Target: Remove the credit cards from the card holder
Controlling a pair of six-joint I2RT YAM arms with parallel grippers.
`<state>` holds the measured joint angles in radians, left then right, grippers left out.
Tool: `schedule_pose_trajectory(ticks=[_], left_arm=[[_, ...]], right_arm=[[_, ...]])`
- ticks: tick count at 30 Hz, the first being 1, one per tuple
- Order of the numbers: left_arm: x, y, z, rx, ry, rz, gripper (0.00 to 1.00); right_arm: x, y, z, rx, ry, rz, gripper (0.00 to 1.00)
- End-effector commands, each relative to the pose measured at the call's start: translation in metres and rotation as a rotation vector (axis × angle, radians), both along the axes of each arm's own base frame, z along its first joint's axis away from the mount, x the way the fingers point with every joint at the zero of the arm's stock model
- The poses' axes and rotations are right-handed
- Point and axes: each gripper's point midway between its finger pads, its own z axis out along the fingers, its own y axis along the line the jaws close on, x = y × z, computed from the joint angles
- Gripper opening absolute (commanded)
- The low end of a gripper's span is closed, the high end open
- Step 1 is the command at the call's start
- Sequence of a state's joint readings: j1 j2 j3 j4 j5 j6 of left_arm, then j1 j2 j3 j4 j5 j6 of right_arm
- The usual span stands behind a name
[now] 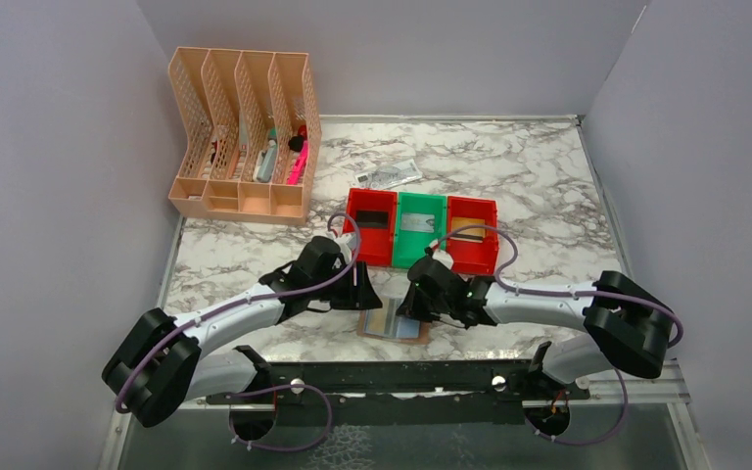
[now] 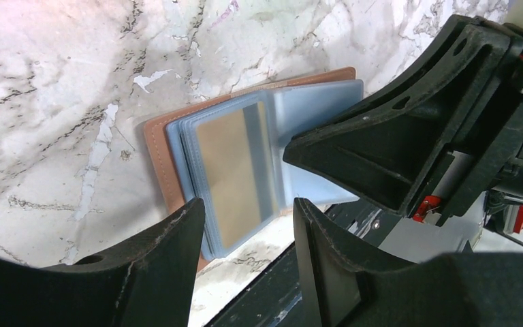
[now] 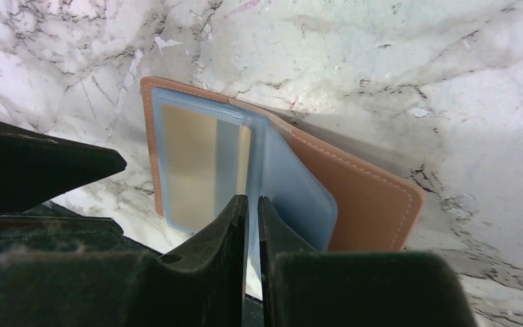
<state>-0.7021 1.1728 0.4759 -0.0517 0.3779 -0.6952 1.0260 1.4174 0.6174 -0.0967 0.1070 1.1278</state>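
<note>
The tan-brown card holder (image 1: 398, 325) lies open on the marble near the table's front edge. A gold-toned credit card (image 2: 235, 174) shows through its clear blue-grey sleeves (image 3: 191, 163). My right gripper (image 3: 252, 204) is shut on one thin blue-grey inner panel (image 3: 293, 191), which stands up on edge from the holder's fold. My left gripper (image 2: 245, 225) hovers open over the holder's left edge, with nothing between its fingers (image 2: 177, 238). From above, the left gripper (image 1: 364, 292) sits at the holder's left and the right gripper (image 1: 414, 305) at its right.
Behind the holder stand a red bin (image 1: 370, 223), a green bin (image 1: 421, 227) and a second red bin (image 1: 472, 235), each with a card lying in it. A crumpled paper note (image 1: 389, 175) lies further back. A peach desk organiser (image 1: 245, 137) fills the back left corner.
</note>
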Motion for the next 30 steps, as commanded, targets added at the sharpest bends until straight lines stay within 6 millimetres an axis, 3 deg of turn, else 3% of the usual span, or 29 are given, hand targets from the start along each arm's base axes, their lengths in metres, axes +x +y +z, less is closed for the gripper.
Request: schedule_pose_trajectory(ticks=[1,8,18,26,30], left_arm=[[0.007,-0.003,0.007,0.002,-0.035,0.001,0.54],[0.007,-0.003,0.009,-0.002,-0.038,0.001,0.54],[0.002,-0.019,0.018,-0.037,-0.05,-0.063,0.54],[0.004,-0.012,0.001,0.041,-0.029,-0.008,0.54],[0.008,-0.006,-0.004,0.077,-0.028,0.026,0.54]], right_arm=[[0.006,-0.021,0.002,-0.122,-0.029,-0.013,0.16],[-0.001,-0.043,-0.006,-0.195,-0.004,-0.044,0.16],[-0.023,-0.057,-0.064,-0.263,0.137,-0.074,0.15],[-0.025,-0.055,-0.071,-0.237,0.144,-0.079,0.15],[-0.024,-0.044,-0.067,-0.194,0.128,-0.034,0.15]])
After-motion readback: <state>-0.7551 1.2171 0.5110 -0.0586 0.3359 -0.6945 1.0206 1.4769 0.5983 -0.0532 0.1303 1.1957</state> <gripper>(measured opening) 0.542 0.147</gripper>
